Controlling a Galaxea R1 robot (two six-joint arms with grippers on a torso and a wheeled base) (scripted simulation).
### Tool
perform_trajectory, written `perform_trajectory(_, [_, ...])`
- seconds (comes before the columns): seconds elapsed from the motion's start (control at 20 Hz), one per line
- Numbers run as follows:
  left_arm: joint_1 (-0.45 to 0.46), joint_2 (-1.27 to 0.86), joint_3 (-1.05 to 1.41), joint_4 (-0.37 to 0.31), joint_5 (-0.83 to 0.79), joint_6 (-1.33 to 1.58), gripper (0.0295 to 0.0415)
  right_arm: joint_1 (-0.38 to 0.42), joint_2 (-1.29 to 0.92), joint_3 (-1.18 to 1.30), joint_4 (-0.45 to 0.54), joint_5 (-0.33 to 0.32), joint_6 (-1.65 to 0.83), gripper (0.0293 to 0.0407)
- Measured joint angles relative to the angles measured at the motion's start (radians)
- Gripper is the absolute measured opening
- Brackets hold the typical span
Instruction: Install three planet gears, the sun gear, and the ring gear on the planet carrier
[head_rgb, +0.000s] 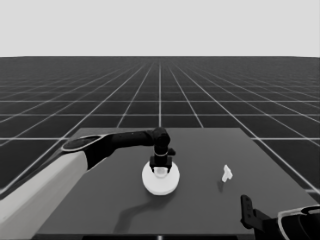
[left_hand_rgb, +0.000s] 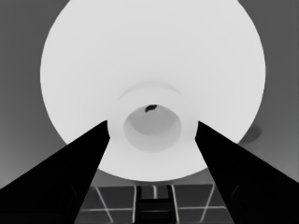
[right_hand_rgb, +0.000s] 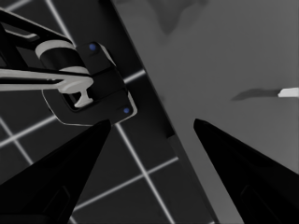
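Note:
The ring gear, the larger round part (head_rgb: 161, 186), lies flat at the table's middle and fills the left wrist view (left_hand_rgb: 154, 56). It has a raised hub with a hole in its centre. My left gripper (head_rgb: 160, 169) reaches in from the left and hangs straight over that hub. It is open (left_hand_rgb: 152, 126), with one finger on each side of the hub and a small gap to it. The planet gears, the sun gear and the planet carrier are hidden or out of view. My right gripper (head_rgb: 246, 204) waits open at the lower right corner.
A thin white piece (head_rgb: 226, 173) stands on the table right of the round part, and it also shows at the edge of the right wrist view (right_hand_rgb: 288, 92). Dark machinery with blue lights (right_hand_rgb: 93, 88) sits past the table's edge (right_hand_rgb: 154, 107).

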Motion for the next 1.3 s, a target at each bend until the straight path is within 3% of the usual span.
perform_trajectory(1.3, [0.013,-0.002,-0.002,0.000,0.000,0.227,0.0348,0.000,0.000,0.000,0.000,0.000,0.000,0.0385])
